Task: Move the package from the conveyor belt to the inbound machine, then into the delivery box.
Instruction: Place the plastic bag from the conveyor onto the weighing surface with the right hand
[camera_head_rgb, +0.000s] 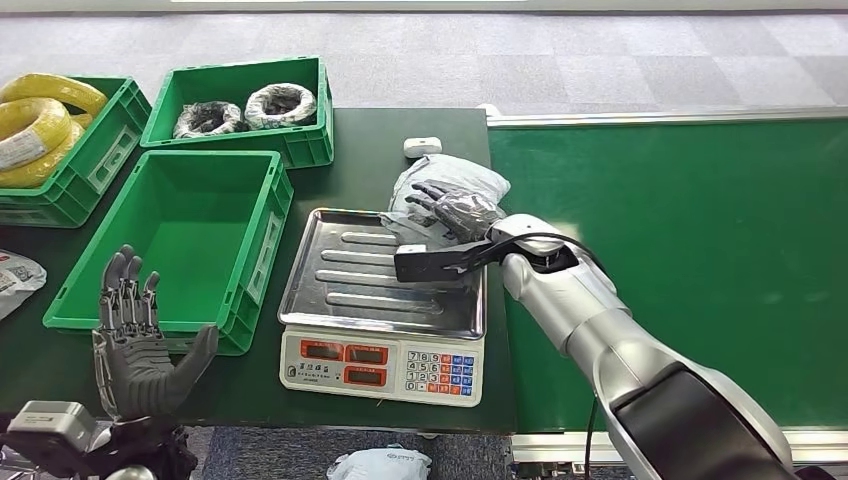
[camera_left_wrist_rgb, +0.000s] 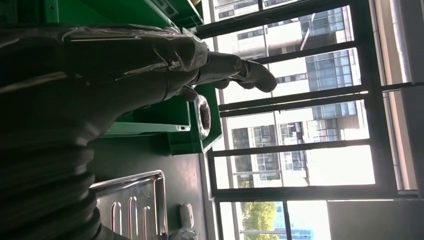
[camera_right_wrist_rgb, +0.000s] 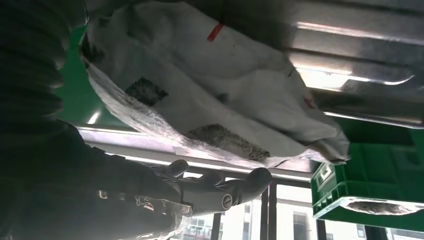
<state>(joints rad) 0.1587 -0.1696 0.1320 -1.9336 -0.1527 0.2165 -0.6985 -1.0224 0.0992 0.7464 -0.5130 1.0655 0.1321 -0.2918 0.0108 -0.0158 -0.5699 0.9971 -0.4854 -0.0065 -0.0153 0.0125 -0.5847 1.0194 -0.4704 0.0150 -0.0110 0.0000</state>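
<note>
Over the scale's far right corner, right hand (camera_head_rgb: 455, 212) rests on the package (camera_head_rgb: 447, 190), fingers draped over it; can't tell whether it's actually gripped or just released. Package lies half on the steel weighing tray (camera_head_rgb: 340, 295), half on the dark table beyond. Looks like the belt-to-machine step, nearly done. Next: get the bag fully onto the tray, then lift it left into the empty green box (camera_head_rgb: 200, 235). Left hand (camera_head_rgb: 135, 345) hangs near that box, fingers spread, holding nothing.
</note>
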